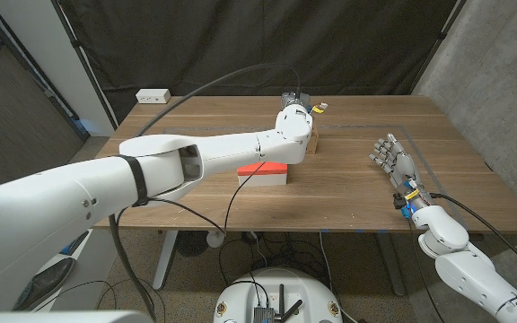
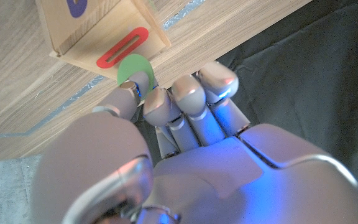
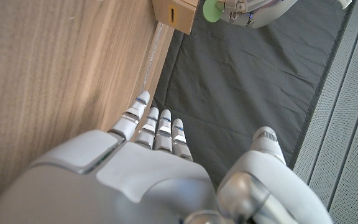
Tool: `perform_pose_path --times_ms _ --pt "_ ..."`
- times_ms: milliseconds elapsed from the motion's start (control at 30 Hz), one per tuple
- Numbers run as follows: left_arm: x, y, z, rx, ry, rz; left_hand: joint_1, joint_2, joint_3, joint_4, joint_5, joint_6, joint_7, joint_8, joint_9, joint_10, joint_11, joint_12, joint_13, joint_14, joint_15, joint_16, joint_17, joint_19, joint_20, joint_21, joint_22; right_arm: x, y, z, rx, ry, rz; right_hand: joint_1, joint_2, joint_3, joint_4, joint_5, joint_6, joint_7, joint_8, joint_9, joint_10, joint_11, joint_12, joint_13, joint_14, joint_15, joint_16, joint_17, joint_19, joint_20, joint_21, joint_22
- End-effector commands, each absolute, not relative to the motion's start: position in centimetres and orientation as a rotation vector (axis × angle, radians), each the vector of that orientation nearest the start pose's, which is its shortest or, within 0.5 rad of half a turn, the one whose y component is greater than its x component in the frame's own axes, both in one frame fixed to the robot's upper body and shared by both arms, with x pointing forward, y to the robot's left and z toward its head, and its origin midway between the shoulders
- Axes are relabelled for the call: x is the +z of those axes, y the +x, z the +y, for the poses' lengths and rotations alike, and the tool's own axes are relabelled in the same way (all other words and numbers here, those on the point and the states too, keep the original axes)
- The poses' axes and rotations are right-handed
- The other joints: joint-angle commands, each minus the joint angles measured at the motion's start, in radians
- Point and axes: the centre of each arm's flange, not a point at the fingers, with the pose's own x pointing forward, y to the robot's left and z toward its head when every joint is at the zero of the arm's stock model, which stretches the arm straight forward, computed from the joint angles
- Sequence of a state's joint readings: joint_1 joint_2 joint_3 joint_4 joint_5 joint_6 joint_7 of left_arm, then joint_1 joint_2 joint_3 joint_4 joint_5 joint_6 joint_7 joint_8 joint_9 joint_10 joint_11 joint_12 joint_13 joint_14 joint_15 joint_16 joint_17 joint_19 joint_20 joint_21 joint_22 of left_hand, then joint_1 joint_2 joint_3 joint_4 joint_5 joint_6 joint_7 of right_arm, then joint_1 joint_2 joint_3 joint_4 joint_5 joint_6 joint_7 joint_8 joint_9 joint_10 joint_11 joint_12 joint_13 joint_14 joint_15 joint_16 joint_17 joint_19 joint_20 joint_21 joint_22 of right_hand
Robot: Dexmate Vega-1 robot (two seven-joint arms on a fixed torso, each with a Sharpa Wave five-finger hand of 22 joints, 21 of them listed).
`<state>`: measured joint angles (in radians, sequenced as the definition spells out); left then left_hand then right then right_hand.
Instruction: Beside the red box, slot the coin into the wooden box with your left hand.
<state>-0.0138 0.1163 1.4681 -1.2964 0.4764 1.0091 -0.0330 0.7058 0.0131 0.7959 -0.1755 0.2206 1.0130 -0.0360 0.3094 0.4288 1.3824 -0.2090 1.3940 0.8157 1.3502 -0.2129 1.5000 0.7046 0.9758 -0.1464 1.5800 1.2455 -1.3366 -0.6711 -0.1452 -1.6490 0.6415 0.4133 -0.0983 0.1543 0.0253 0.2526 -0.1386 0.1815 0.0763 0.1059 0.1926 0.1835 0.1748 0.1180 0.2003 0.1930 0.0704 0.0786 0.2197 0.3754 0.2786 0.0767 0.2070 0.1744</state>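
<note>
The coin (image 2: 131, 67), a green disc, is pinched between the fingertips (image 2: 157, 102) of the left hand (image 2: 185, 143), its free edge just beside the red-ringed slot (image 2: 123, 48) in the face of the wooden box (image 2: 98, 28). Whether the coin touches the slot rim cannot be told from the left wrist view. In the right wrist view the same coin (image 3: 211, 10) appears as a pale green disc held by the left hand (image 3: 247, 11) next to the corner of the wooden box (image 3: 174, 12), which there shows a narrow dark slot.

In the head view the left hand (image 1: 296, 115) is raised over the far middle of the wooden table (image 1: 196, 121), with the left arm (image 1: 205, 152) reaching across from the near left; the wooden box (image 1: 313, 140) is mostly hidden behind the wrist. The red box (image 1: 262, 172), a low white block with a red top, lies on the table just beside and in front of that wrist, nearer the robot.

The right hand (image 1: 391, 158) is held still above the right side of the table, well apart from both boxes, fingers extended and spread, holding nothing. The right wrist view shows its fingers (image 3: 157, 127) lying straight, side by side at the table edge, with the thumb (image 3: 267, 146) standing apart.

A white power strip (image 1: 153, 95) sits at the far left corner of the table, before a dark curtain (image 1: 240, 45).
</note>
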Motion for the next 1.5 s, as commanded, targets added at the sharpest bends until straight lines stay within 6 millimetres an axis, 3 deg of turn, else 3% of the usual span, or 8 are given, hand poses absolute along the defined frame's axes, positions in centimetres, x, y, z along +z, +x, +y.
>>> perform_pose_path --times_ms 33,1500 --pt "10.9 62.5 -6.0 0.238 1.672 -0.48 0.004 -0.005 -0.003 -0.001 -0.003 0.044 0.033 0.001 0.006 0.002 -0.002 0.001 0.003 -0.002 0.002 0.0 0.002 -0.003 -0.062 0.0 0.001 -11.5 53.9 -35.9 0.069 0.023 -0.613 0.007 0.009 0.002 -0.005 -0.002 0.007 0.0 0.004 0.002 0.01 0.0 0.003 0.005 0.007 0.005 0.005 0.003 0.014 -0.002 0.0 0.004" --pt "9.2 62.1 -6.1 0.294 1.699 -0.577 0.015 -0.005 -0.01 0.001 -0.002 0.045 0.031 -0.008 0.009 -0.001 -0.002 -0.006 0.008 -0.007 0.002 0.0 -0.004 -0.008 -0.062 0.0 0.001 -11.8 53.3 -36.0 0.073 0.007 -0.603 0.008 0.009 0.003 -0.005 -0.003 0.008 0.001 0.004 0.003 0.013 -0.001 0.003 0.005 0.013 0.003 0.007 0.002 0.027 -0.006 0.001 0.004"
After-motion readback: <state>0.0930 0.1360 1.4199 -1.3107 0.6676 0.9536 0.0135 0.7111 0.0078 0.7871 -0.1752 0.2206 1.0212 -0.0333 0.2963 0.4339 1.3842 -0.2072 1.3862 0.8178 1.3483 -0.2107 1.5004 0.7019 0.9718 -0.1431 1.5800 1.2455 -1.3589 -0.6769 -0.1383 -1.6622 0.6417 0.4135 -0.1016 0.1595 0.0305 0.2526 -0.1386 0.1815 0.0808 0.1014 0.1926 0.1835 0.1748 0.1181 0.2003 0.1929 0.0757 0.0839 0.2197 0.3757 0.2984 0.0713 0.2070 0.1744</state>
